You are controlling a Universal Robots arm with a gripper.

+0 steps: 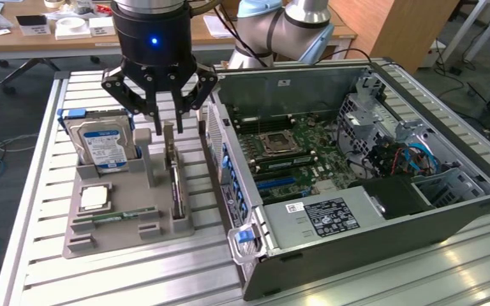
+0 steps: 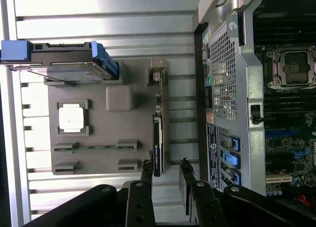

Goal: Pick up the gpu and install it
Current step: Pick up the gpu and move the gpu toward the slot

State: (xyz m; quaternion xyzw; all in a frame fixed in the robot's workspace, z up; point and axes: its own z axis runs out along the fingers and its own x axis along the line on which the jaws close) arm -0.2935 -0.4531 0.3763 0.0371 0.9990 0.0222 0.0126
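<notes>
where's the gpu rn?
The gpu stands on edge in the grey holder, to the exterior view's left of the open computer case, just under the gripper.

A blue-labelled hard drive stands upright in a grey tray.

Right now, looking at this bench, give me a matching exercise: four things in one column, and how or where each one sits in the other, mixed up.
Things:
1. gpu
2. hard drive
3. memory stick
4. computer case

States:
A. standing on edge in a low slot of the gray holder
B. lying open, motherboard showing
C. standing on edge, right under the gripper
D. upright, blue and white label facing out

Pairs: 1-C, 2-D, 3-A, 4-B
</notes>
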